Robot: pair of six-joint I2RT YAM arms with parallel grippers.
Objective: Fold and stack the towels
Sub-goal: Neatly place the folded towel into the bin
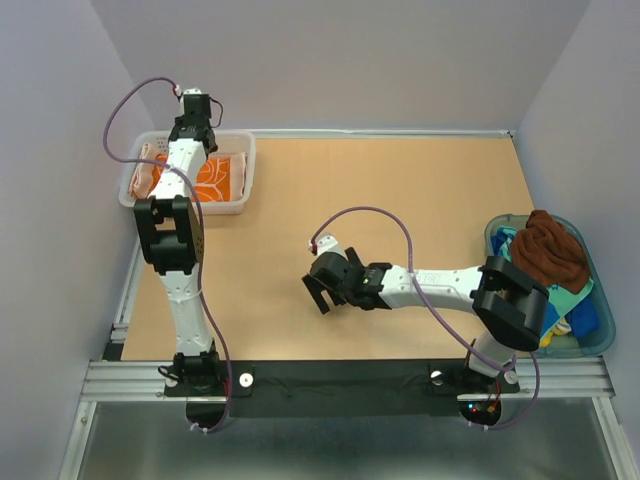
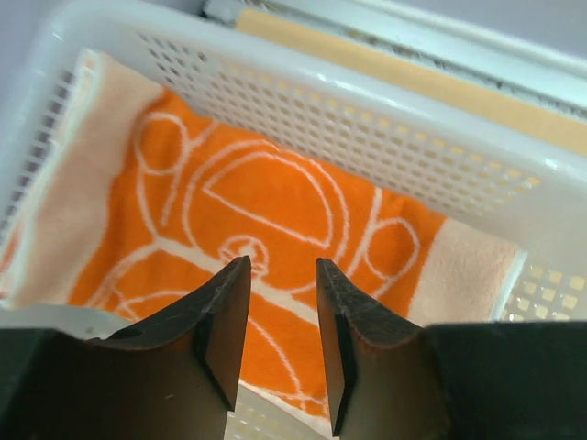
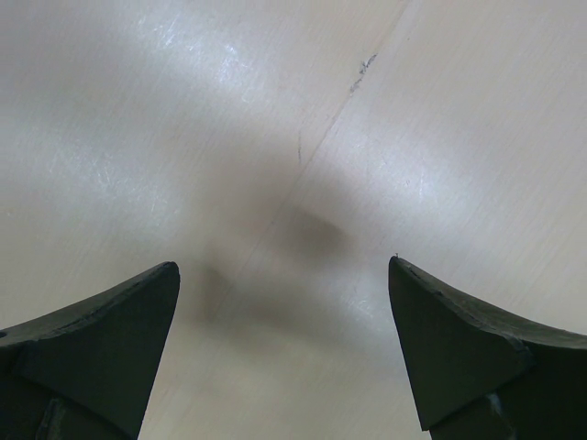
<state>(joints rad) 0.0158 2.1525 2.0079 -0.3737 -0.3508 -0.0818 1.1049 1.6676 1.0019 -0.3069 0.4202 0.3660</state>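
Left claw [image 2: 282, 264] apart, empty, over orange towel [image 2: 275, 206], 10 o'clock basket [image 2: 367, 119].
Lift straight, don't snag fold; right claw [image 3: 282, 266] wide apart.

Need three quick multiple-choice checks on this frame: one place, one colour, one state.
1. The orange towel lies: A in the white basket; B on the floor; C over an arm.
2. The top towel on the tub pile is: A white; B pink; C dark brown.
3. The right tool is: A shut on cloth; B open and empty; C out of view.

1 A: mesh walls surround it in the left wrist view.
2 C: a brown heap sits highest there.
3 B: its jaws stand wide apart over bare table.
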